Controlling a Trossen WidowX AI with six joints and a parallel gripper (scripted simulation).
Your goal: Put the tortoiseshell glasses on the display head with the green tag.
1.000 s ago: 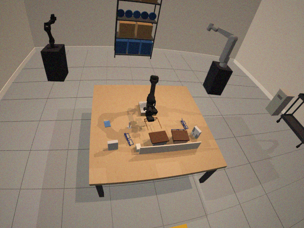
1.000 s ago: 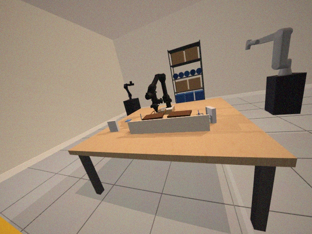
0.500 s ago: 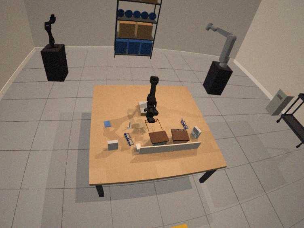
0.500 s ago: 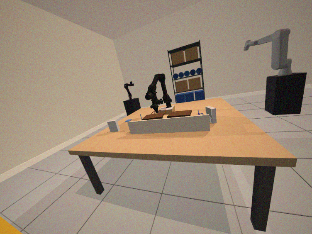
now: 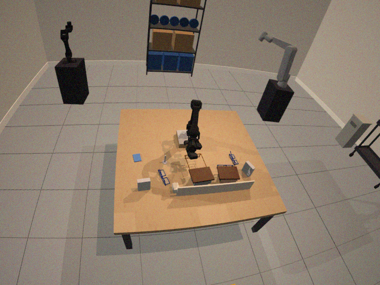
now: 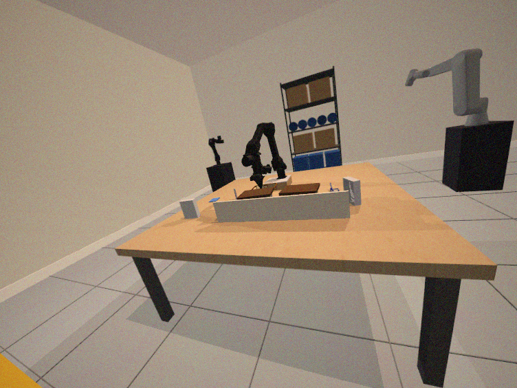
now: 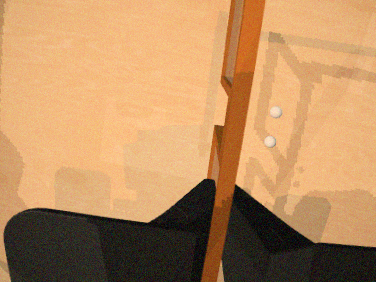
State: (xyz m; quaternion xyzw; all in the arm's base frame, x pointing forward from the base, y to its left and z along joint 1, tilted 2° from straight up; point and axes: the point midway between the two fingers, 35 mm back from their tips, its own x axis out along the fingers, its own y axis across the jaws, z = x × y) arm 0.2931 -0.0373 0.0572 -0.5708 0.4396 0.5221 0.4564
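My gripper (image 5: 192,156) (image 6: 258,184) (image 7: 216,191) is shut on the front bar of the tortoiseshell glasses (image 7: 240,100) (image 5: 187,161) and holds them above the table, with the temples pointing toward the heads. In the wrist view the orange-brown frame runs upright between my black fingers, and two white nose pads (image 7: 273,127) float beside it. Two brown-topped display heads stand side by side behind a low white wall (image 5: 215,187) (image 6: 284,206): the left head (image 5: 200,174) (image 6: 255,192) lies just in front of the glasses, the right head (image 5: 228,172) (image 6: 299,188) further right. No green tag shows in any view.
Two pairs of blue glasses lie on the table, one at the left (image 5: 163,177) and one at the right (image 5: 233,158). There are also a blue card (image 5: 136,157), a small grey stand (image 5: 164,159), and white blocks at the left (image 5: 143,184) and right (image 5: 247,168).
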